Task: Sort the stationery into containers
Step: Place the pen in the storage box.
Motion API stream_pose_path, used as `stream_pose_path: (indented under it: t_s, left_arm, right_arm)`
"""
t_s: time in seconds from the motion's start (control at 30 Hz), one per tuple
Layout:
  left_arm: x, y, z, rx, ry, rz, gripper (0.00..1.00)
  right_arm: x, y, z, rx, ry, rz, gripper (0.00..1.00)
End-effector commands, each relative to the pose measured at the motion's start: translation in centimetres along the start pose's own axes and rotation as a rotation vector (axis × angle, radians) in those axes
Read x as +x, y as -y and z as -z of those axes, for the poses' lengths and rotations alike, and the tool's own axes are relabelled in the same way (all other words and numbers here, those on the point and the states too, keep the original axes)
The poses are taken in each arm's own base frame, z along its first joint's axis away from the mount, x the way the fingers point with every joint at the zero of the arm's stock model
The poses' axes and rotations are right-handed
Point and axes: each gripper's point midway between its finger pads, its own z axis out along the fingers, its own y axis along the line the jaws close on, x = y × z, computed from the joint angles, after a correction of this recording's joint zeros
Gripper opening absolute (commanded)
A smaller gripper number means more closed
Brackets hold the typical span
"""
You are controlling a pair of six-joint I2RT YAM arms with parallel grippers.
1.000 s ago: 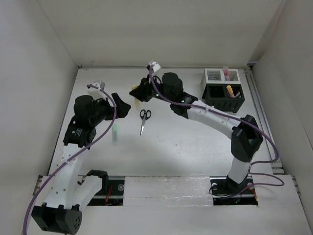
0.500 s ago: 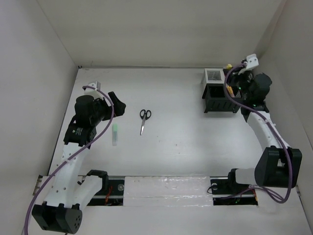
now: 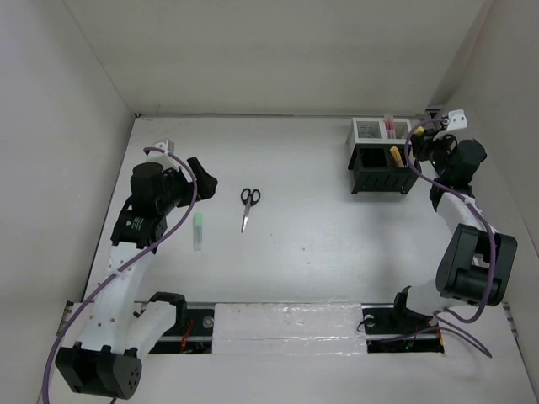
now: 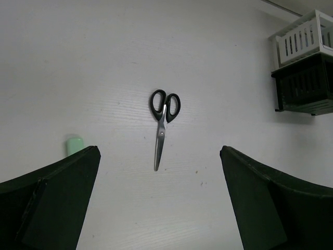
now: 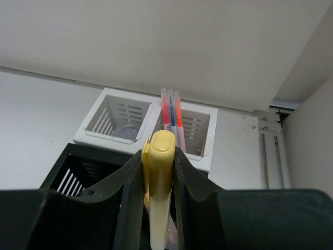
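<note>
My right gripper (image 5: 158, 156) is shut on a yellow highlighter (image 5: 161, 177), held upright over the containers. Just below it are the black mesh organiser (image 5: 73, 172) and the white mesh box (image 5: 122, 112), which holds thin red and orange pens (image 5: 171, 112). In the top view this gripper (image 3: 418, 145) hangs at the right side of the black organiser (image 3: 383, 172), where an orange highlighter (image 3: 394, 156) stands. My left gripper (image 4: 159, 151) is open and empty above the table. Black-handled scissors (image 4: 163, 120) lie ahead of it, and a green highlighter (image 4: 74, 145) sits by its left finger.
The white side wall and a metal rail (image 3: 446, 181) run close to the right of the organiser. The back wall stands just behind the white box (image 3: 383, 129). The scissors (image 3: 249, 202) and green highlighter (image 3: 199, 229) lie on the table's left half.
The right arm swung from the table's middle-left over to the organiser at the far right, carrying the yellow highlighter. The left arm barely moved.
</note>
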Motion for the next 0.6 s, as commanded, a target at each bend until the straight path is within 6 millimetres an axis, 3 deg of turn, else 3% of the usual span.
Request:
stream_pose_path:
  t_s: [0.0, 0.17, 0.23, 0.27, 0.37, 0.5, 0.57]
  left_arm:
    - [-0.2, 0.7, 0.1, 0.032, 0.003, 0.005, 1.00]
    - [-0.6, 0.9, 0.3, 0.041, 0.021, 0.002, 1.00]
    - [-0.6, 0.9, 0.3, 0.041, 0.021, 0.002, 1.00]
    - [-0.6, 0.9, 0.3, 0.041, 0.021, 0.002, 1.00]
    - [-0.2, 0.9, 0.2, 0.045, 0.008, 0.003, 1.00]
    - [0.0, 1.2, 0.3, 0.063, 0.000, 0.003, 1.00]
    - [-0.2, 1.4, 0.3, 0.077, 0.004, -0.008, 1.00]
  right_arm:
    - [-2.6, -0.4, -0.1, -0.023, 0.110, 0.057, 0.00]
    - [-1.0, -0.1, -0.6, -0.033, 0.110, 0.014, 0.00]
    - [-1.3, 0.4, -0.5, -0.022, 0.138, 0.033, 0.00]
    - [-0.3, 0.4, -0.8, -0.032, 0.125, 0.012, 0.00]
    - [-0.5, 1.1, -0.8, -0.033, 0.175, -0.007, 0.00]
    - [1.3, 1.2, -1.4, -0.048, 0.157, -0.017, 0.00]
    - [0.4, 0.9, -1.4, -0.062, 0.188, -0.006, 0.00]
